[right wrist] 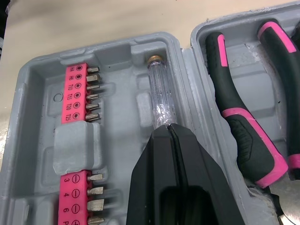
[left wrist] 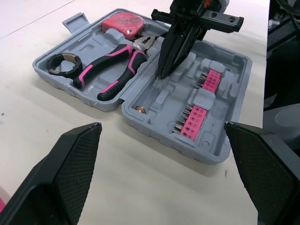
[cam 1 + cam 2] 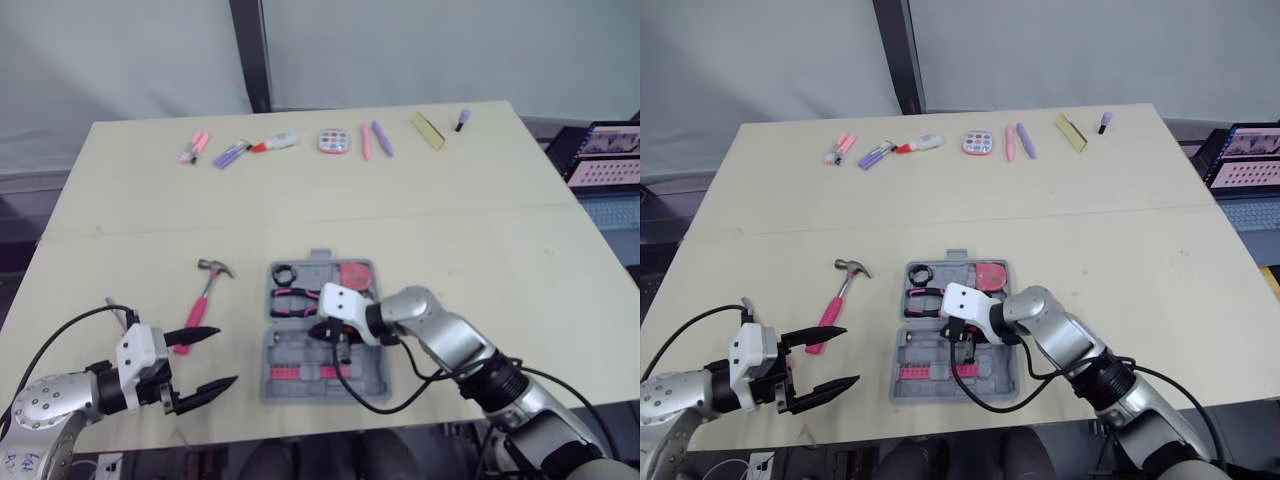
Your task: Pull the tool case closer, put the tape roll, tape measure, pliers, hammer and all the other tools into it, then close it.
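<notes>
Case [image 3: 268, 372] lies open mid-front edge of the desk [image 3: 480, 250], right gripper [image 1: 169, 127] resting shut on the clear screwdriver [image 1: 159, 91] in its groove, left gripper [image 3: 226, 356] released near the hammer [image 3: 205, 290]; left askew, the screwdriver could block the lid.

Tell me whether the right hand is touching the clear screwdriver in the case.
Touching. The right wrist view shows the right hand, its tips shut, resting on the clear screwdriver in the case. The screwdriver's end disappears under them with no gap.
</notes>
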Robot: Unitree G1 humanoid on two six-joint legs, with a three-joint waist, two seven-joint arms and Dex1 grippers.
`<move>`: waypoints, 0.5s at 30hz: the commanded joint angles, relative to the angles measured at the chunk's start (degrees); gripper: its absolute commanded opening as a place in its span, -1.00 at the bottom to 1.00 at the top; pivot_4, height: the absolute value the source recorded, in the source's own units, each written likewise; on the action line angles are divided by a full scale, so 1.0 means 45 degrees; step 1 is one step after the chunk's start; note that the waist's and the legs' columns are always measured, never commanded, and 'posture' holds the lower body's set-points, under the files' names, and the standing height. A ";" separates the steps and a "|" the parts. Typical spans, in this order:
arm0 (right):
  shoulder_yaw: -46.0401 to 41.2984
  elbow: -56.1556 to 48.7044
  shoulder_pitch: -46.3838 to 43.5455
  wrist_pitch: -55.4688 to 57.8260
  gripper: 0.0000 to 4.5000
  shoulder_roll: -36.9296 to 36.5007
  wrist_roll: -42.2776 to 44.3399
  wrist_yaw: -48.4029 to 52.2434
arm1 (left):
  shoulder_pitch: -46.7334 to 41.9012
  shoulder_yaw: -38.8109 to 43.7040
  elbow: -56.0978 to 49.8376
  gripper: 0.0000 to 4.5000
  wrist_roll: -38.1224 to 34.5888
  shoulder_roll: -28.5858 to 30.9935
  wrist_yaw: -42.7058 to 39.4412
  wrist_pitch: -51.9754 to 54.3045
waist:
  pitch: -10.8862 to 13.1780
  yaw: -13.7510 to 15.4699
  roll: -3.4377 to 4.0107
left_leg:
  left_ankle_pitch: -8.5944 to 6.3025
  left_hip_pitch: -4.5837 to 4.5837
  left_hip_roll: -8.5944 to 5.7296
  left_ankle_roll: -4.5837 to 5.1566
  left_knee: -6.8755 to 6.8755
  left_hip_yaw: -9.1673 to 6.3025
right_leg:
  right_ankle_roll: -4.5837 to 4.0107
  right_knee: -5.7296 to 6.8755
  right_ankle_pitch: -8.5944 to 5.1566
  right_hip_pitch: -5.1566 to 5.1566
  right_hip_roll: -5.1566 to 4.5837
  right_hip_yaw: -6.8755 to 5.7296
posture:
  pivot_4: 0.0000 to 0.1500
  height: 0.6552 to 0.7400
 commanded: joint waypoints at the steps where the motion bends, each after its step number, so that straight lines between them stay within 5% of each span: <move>1: 0.0163 0.0320 0.0448 0.0348 -0.99 -0.0165 -0.0103 0.0274 | 0.0027 0.0345 -0.0261 1.00 -0.0198 0.0094 -0.0019 -0.0094 | -0.0002 0.0021 -0.0003 | 0.0000 0.0001 0.0000 0.0000 0.0000 0.0000 | 0.0000 -0.0001 0.0000 0.0000 0.0000 0.0001 | 1.00 1.00; 15: 0.0218 0.0560 0.0726 0.0399 -0.99 -0.0149 -0.0236 0.0342 | 0.0053 0.0361 -0.0313 1.00 -0.0183 0.0086 0.0040 -0.0074 | -0.0034 0.0223 -0.0042 | 0.0000 0.0011 0.0000 0.0000 0.0005 0.0002 | 0.0000 -0.0005 0.0000 0.0011 0.0000 0.0001 | 1.00 1.00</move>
